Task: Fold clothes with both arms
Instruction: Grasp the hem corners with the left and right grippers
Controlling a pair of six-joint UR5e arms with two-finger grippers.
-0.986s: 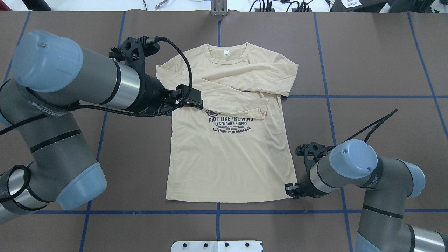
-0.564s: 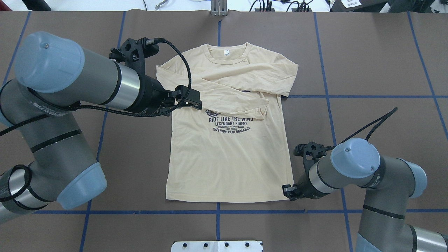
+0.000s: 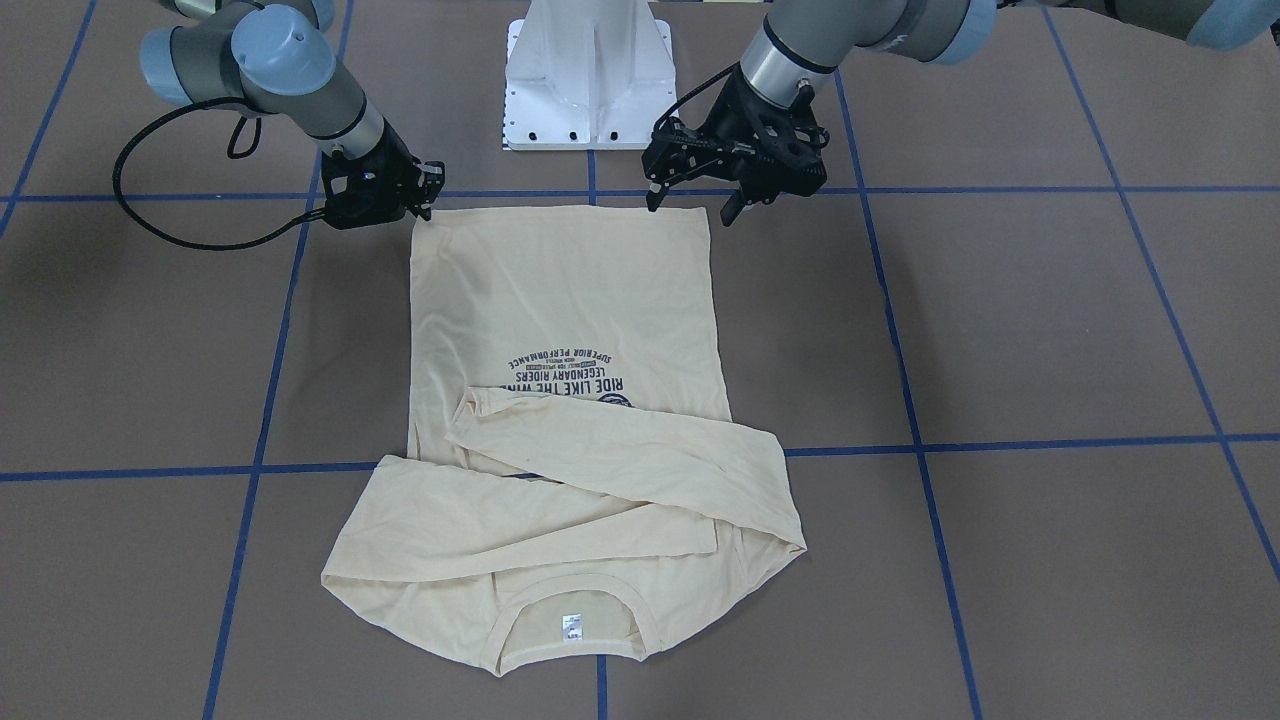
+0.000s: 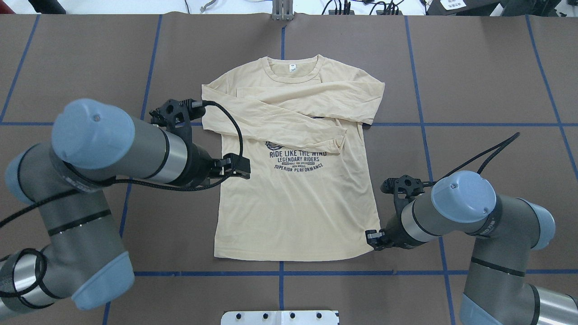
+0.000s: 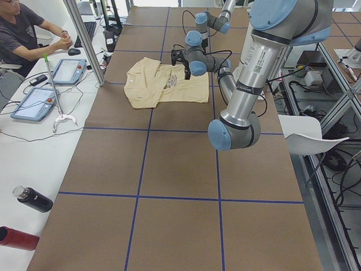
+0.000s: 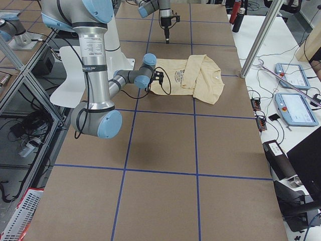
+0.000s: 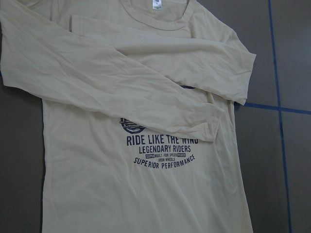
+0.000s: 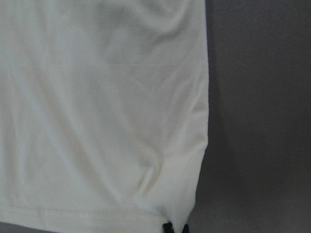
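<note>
- T-shirt [image 4: 298, 216] — pale cream-yellow, plain apart from its print.
- Print [image 4: 298, 160] — navy lettering and emblem.
- Neck tag [image 4: 292, 68] — white.
- Table [image 4: 487, 67] — brown, gridded with blue tape lines [image 4: 474, 124].
- Left arm [image 4: 149, 151], right arm [image 4: 420, 221] — silver-grey, light-blue caps.
- Left gripper [image 3: 688, 210], right gripper [image 3: 425, 195] — black.
- Pedestal base [image 3: 585, 70] — white.

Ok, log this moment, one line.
pale cream long-sleeved T-shirt: flat, sleeves crossed | left gripper: open, above it | right gripper: hem corner, grip unclear
</note>
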